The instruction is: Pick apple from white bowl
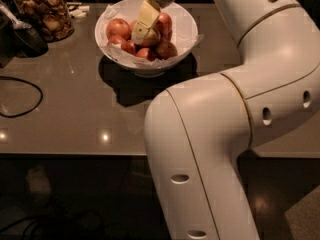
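The white bowl (186, 23), lined with crinkled white paper, stands on the dark table at the top centre. It holds several apples. The golden-orange apple (153, 38) lies in the middle of the pile, with redder apples around it, such as one at the left (118, 28) and one at the back right (164, 22). My gripper (140, 34) reaches down from above into the bowl. Its pale tip lies against the left side of the golden-orange apple and hides part of it. The large white arm fills the right side of the view.
A glass jar of brown snacks (44, 13) stands at the back left. A dark object (20, 39) lies beside it, and a black cable (22, 96) loops on the table's left side. The table's front edge (75, 155) runs below.
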